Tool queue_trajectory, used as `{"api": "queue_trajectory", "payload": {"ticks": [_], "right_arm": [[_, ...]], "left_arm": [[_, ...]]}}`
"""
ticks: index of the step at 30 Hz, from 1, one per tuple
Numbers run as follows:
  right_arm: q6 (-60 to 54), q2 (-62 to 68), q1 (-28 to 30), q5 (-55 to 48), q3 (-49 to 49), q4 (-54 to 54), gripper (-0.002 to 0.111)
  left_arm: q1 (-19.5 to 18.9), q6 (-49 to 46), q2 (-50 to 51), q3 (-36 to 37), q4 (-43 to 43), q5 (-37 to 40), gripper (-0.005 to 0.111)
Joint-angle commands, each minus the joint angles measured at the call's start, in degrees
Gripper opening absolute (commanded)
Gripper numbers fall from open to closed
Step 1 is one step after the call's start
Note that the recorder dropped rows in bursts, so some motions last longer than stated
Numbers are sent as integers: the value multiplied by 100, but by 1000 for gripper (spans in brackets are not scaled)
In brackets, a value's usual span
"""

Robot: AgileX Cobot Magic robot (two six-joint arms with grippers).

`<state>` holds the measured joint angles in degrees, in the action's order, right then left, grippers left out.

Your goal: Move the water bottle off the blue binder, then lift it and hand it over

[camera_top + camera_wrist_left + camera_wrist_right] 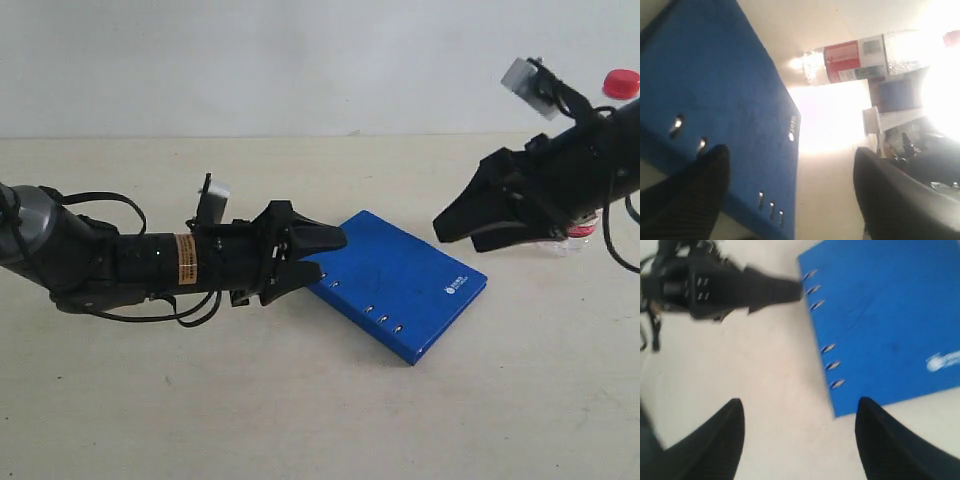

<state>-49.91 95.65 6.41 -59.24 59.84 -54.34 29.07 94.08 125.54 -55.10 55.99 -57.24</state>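
Bottle off, binder bare, both grippers empty

The small clear plastic water bottle with a red cap (621,84) stands on the pale table (300,400) behind the right arm, apart from the flat deep-blue binder (410,275). The left gripper (330,255) gapes at the binder's holed edge; the right gripper (450,232) is also wide, holding nothing. The binder looks thin, stiff and probably light — best pinched at an edge.

A pale beige, flat tabletop (300,420) is seen carrying two things; a thin, rectangular, deep-blue binder (400,265) is laid flat near its middle, turned cornerwise; a small clear plastic water bottle (621,84) with a red cap is stood upright on the bare surface to the binder's right, near it but apart.
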Motion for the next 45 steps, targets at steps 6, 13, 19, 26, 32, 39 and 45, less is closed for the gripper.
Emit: {"api": "queue_trajectory", "payload": {"ticks": [6,13,19,26,32,39,45], "right_arm": [[-334,891,-969,532,132,289,58],[-360,1042,-1397,2578,675,1054,58],[-187,1462,-1384,2456,1230,740,58],[268,2092,-1397,2377,1706,883,58],[797,2682,-1383,2467,2099,794,58],[846,2886,-1265,2629,2542,1043,58],[1159,2900,-951,2380,2570,1472,58]], "left_arm": [[19,20,2,-24,-140,720,62],[19,20,2,-24,73,720,62],[19,4,2,-24,-140,720,62],[19,4,2,-24,-75,710,62],[19,19,2,-24,46,644,62],[19,19,2,-24,495,587,62],[19,19,2,-24,484,574,62]]}}
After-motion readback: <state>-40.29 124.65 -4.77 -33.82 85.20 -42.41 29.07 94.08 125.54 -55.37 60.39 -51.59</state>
